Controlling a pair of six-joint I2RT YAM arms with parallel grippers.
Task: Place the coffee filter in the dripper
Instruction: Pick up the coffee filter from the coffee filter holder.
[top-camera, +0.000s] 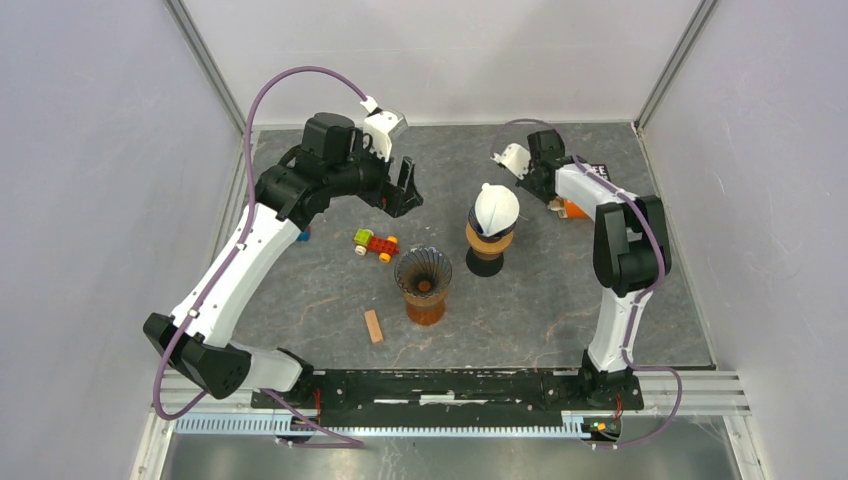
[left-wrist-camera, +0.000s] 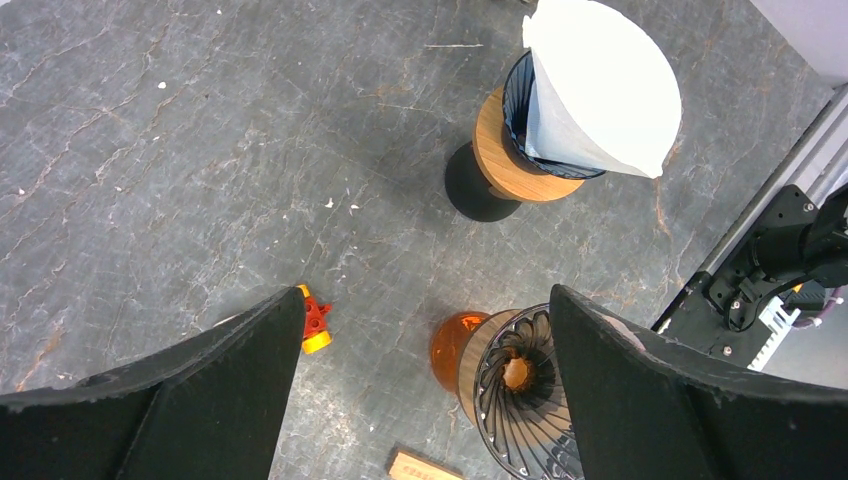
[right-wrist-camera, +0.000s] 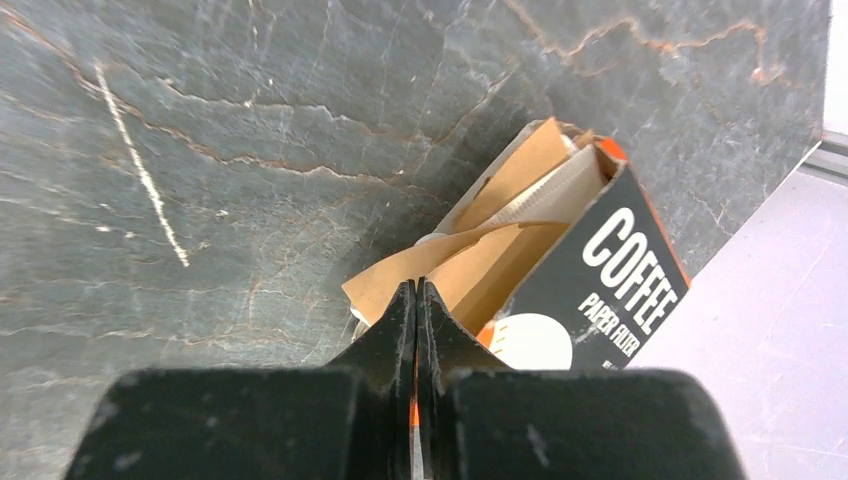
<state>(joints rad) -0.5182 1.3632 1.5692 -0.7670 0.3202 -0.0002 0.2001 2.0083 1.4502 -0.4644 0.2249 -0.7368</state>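
A white coffee filter (top-camera: 495, 206) (left-wrist-camera: 600, 85) sits tilted in a dark dripper (left-wrist-camera: 516, 105) on a wood-collared stand with a black base, mid-table. Nearer me, a second ribbed dripper (top-camera: 423, 272) (left-wrist-camera: 525, 400) stands with no filter on an orange glass server (left-wrist-camera: 450, 350). My left gripper (top-camera: 400, 200) (left-wrist-camera: 425, 300) hangs open above the table, left of both drippers, holding nothing. My right gripper (top-camera: 556, 203) (right-wrist-camera: 417, 285) is shut, its tips over the brown flap of the open coffee filter box (top-camera: 573, 208) (right-wrist-camera: 620, 270). I see nothing pinched. Folded filters (right-wrist-camera: 560, 190) show inside the box.
A red, yellow and green toy car (top-camera: 375, 243) (left-wrist-camera: 313, 325) lies left of the empty dripper. A small wooden block (top-camera: 373, 325) (left-wrist-camera: 420, 467) lies in front of it. Grey walls close in on the table at the left, back and right.
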